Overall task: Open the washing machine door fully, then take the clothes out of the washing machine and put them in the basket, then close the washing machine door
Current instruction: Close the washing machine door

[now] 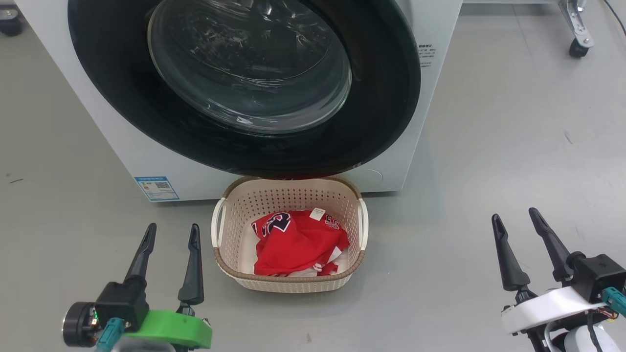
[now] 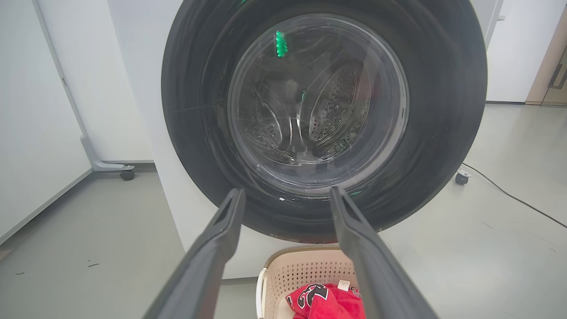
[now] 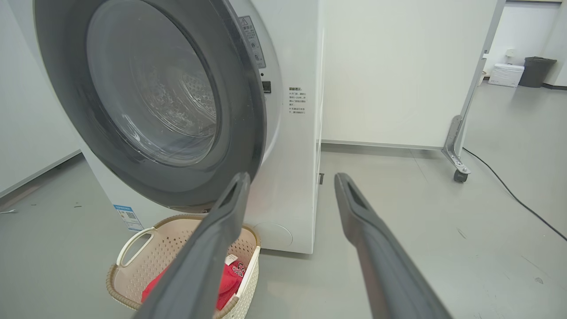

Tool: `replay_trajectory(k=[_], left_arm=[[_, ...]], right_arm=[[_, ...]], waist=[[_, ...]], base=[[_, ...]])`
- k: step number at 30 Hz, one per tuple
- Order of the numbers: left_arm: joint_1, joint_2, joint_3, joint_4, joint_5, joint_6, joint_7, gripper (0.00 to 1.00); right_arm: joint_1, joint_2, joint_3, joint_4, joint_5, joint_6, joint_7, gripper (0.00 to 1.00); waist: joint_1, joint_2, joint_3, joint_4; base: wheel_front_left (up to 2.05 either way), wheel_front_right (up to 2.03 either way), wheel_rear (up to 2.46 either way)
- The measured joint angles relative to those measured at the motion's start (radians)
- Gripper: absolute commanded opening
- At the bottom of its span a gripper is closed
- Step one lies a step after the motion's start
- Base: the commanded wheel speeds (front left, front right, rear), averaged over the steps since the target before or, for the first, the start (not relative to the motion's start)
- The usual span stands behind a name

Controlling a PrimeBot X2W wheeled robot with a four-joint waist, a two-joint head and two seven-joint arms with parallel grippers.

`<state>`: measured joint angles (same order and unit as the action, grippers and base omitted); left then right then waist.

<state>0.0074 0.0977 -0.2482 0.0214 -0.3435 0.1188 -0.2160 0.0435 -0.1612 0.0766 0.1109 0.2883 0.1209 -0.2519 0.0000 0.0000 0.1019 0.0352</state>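
A black cable (image 3: 509, 190) trails across the grey floor (image 1: 513, 146). A white partition panel (image 3: 398, 66) stands on a metal foot (image 3: 452, 137) with a castor wheel (image 3: 459, 176). Far off, a dark bin (image 3: 537, 71) sits just beside a white box (image 3: 505, 74).

The washing machine (image 1: 142, 156) is white with a blue label (image 1: 156, 188); its door (image 1: 381, 98) is glossy black around a clear glass window (image 1: 249, 63). The basket (image 1: 288, 198) is cream, dotted with small holes, with a brown woven-look rim (image 1: 293, 280) and white handles (image 1: 218, 222). The clothes (image 1: 293, 242) are bright red with black-and-white lettering and a white tag (image 1: 318, 213). The floor (image 1: 489, 171) is plain grey
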Motion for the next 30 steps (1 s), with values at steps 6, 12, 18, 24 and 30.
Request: replay_trajectory(k=[6,12,18,24,30], left_arm=[[0.003,-0.013,0.014,-0.004,0.015,0.0,0.005,1.0],[0.004,-0.02,0.019,-0.01,0.029,0.0,0.012,1.0],[0.004,-0.025,0.002,-0.03,0.042,0.0,0.021,1.0],[0.003,-0.032,-0.013,-0.045,0.056,0.0,0.024,1.0],[0.001,-0.042,-0.024,-0.064,0.06,0.0,0.027,1.0]], right_arm=[[0.002,0.0,-0.003,-0.004,-0.002,0.0,0.0,0.0],[0.002,-0.002,-0.014,-0.005,-0.002,0.0,0.0,0.0],[0.0,-0.029,-0.026,-0.009,-0.002,0.0,0.0,0.0],[-0.056,-0.064,-0.024,-0.011,-0.011,0.0,0.0,0.0],[-0.158,-0.108,0.001,-0.016,-0.028,0.001,0.017,0.0]], waist=[[0.0,0.0,0.001,0.003],[0.0,0.0,0.004,0.009],[0.0,0.0,0.014,0.031],[0.0,0.0,0.036,0.062],[0.0,0.0,0.07,0.099]], base=[[0.0,0.0,0.0],[0.0,0.0,0.0],[0.0,0.0,0.0],[0.0,0.0,0.0],[0.0,0.0,0.0]])
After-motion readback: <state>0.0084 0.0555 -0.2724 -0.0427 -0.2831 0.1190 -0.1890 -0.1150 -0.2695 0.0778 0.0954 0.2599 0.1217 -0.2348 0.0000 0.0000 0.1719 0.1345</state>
